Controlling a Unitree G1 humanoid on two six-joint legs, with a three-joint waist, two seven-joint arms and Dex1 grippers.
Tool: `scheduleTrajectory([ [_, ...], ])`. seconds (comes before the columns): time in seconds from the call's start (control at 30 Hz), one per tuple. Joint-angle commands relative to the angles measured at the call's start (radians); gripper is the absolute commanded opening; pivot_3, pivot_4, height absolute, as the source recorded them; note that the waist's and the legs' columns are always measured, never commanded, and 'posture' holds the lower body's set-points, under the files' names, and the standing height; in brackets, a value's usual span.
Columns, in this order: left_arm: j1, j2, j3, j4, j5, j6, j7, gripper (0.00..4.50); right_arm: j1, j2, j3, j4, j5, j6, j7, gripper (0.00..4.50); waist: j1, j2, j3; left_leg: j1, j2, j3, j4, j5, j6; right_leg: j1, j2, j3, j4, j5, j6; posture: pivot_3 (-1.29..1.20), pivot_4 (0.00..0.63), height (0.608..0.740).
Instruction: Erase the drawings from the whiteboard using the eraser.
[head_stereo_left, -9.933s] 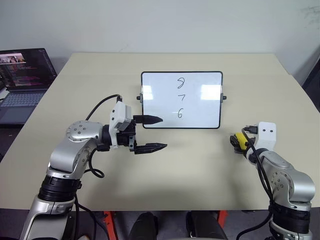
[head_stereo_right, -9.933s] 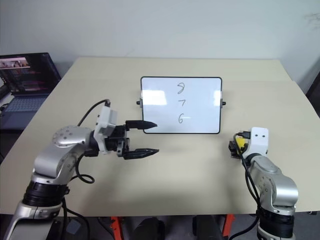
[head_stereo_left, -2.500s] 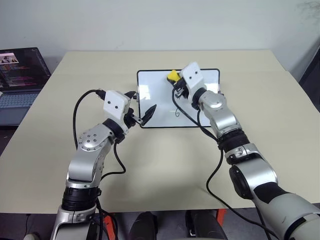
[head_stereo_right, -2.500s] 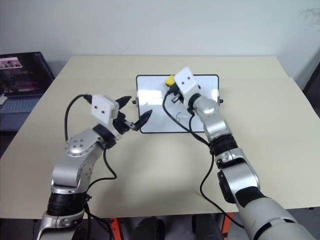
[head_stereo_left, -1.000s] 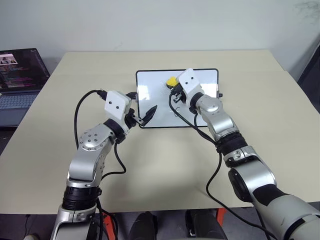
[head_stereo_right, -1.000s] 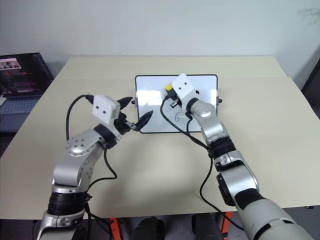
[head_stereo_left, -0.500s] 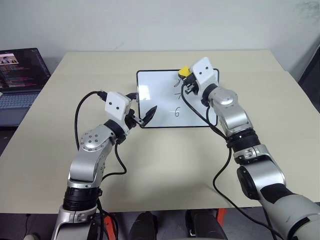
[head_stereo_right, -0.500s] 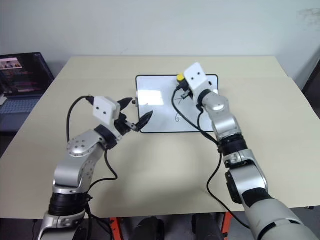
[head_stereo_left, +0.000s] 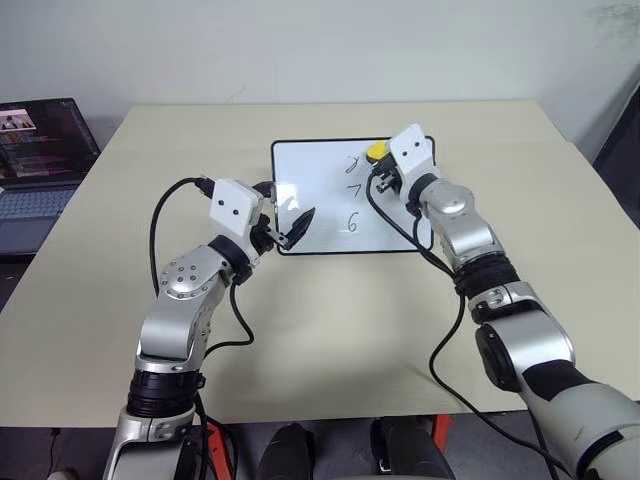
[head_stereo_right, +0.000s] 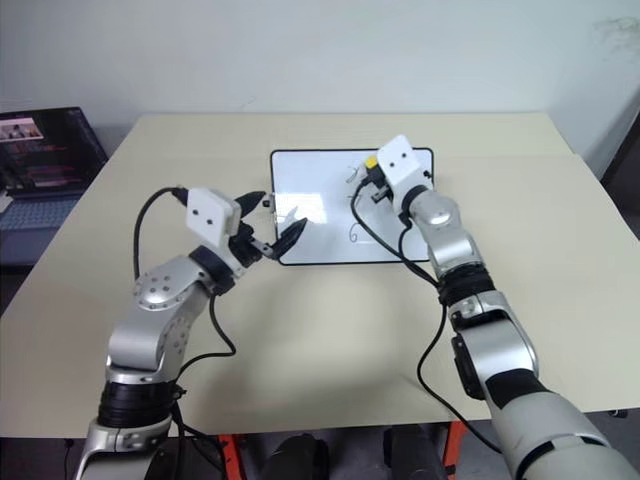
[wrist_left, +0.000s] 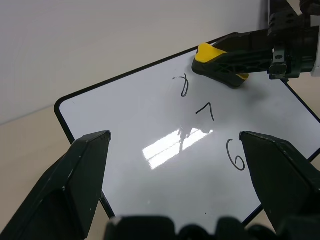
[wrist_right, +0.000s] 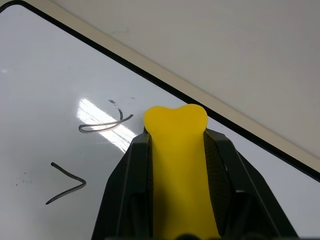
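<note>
Here, the whiteboard (head_stereo_left: 352, 196) stands propped near the middle of the beige desk (head_stereo_left: 330, 330). My right gripper (head_stereo_left: 379, 168) reaches to the board's upper right area, its black fingers (wrist_right: 125, 185) clamped tight on the yellow eraser (wrist_left: 218, 60), one on each side. The eraser's tip is at the board face, just beside the top digit, though I cannot tell if it presses the surface. The drawings (wrist_left: 207, 117) run in a column down the board: the top mark looks partly smeared, with a 7 below it and a 6 lowest. My left gripper (head_stereo_left: 288, 226) hovers at the board's lower left corner, fingers (wrist_left: 80, 175) spread wide and holding nothing. A laptop (head_stereo_left: 40, 150) sits well left of the board.
</note>
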Motion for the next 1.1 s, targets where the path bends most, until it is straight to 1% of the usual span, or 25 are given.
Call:
scheduleTrajectory([
  [0.03, 0.001, 0.012, 0.02, -0.057, -0.006, -0.003, 0.007, 4.5, -0.025, 0.029, 0.014, -0.006, -0.005, -0.016, 0.004, 1.1, 0.0, 0.0, 0.0, 0.0, 0.0, 0.0, 0.001, 0.0, 0.0, 0.0, 0.0, 0.0, 0.001, 0.0, 0.0, 0.0, 0.15, 0.74],
  [0.27, 0.018, 0.015, 0.028, -0.077, -0.007, 0.006, 0.018, 4.5, -0.024, 0.091, 0.031, -0.018, -0.004, -0.009, 0.004, 1.1, 0.001, 0.0, 0.0, -0.001, 0.0, -0.001, 0.001, 0.0, 0.0, 0.0, 0.0, 0.0, 0.001, 0.0, 0.0, 0.0, 0.15, 0.74],
  [0.6, 0.026, 0.01, 0.027, -0.081, -0.007, 0.009, 0.023, 4.5, -0.028, 0.131, 0.047, -0.047, -0.001, 0.007, 0.011, 1.1, 0.0, -0.001, 0.001, -0.002, 0.0, -0.001, 0.001, 0.0, 0.0, -0.001, 0.0, -0.001, -0.001, 0.0, 0.0, 0.0, 0.15, 0.74],
  [0.73, 0.024, 0.008, 0.023, -0.078, -0.008, 0.008, 0.025, 4.5, -0.025, 0.128, 0.044, -0.067, 0.0, 0.018, 0.017, 1.1, 0.002, -0.002, 0.001, -0.002, 0.0, -0.001, 0.002, 0.0, 0.0, -0.001, 0.0, -0.001, -0.001, 0.0, 0.0, 0.0, 0.15, 0.74],
  [0.9, 0.013, 0.0, 0.013, -0.06, -0.008, -0.003, 0.02, 4.5, -0.023, 0.099, 0.024, -0.125, 0.012, 0.047, 0.026, 1.1, 0.004, -0.003, 0.001, -0.002, 0.0, -0.002, 0.002, 0.0, 0.0, -0.001, 0.0, -0.001, 0.0, 0.0, 0.0, 0.0, 0.15, 0.74],
  [1.1, -0.005, -0.015, -0.003, -0.036, -0.004, -0.016, 0.013, 4.5, -0.065, 0.068, 0.002, -0.14, 0.027, 0.059, 0.021, 1.1, 0.005, -0.003, 0.001, -0.002, 0.0, -0.002, 0.002, 0.0, 0.0, -0.001, 0.0, -0.001, 0.0, 0.0, 0.0, 0.0, 0.15, 0.74],
])
